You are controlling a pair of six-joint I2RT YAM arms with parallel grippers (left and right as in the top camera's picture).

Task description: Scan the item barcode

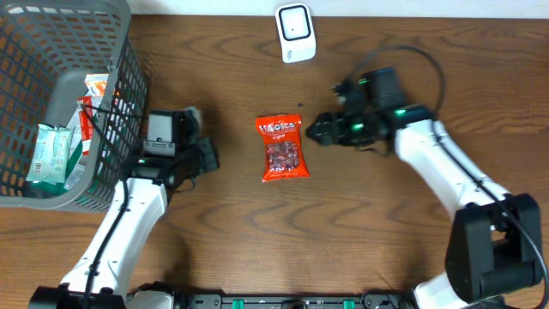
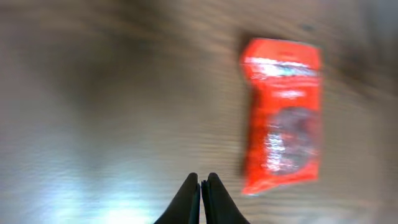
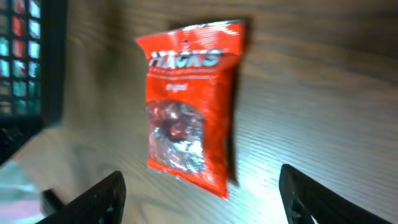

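Wood-grain table point(image 1: 223, 232) w/ slight sheen, glossy, crinkly red plastic-film bag point(image 1: 283, 148), matt grey plastic mesh basket point(image 1: 129, 86), smooth semi-gloss white plastic scanner point(image 1: 295, 33)

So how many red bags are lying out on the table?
1: the red bag lies flat mid-table. More packets sit in the basket at the left, some possibly hidden.
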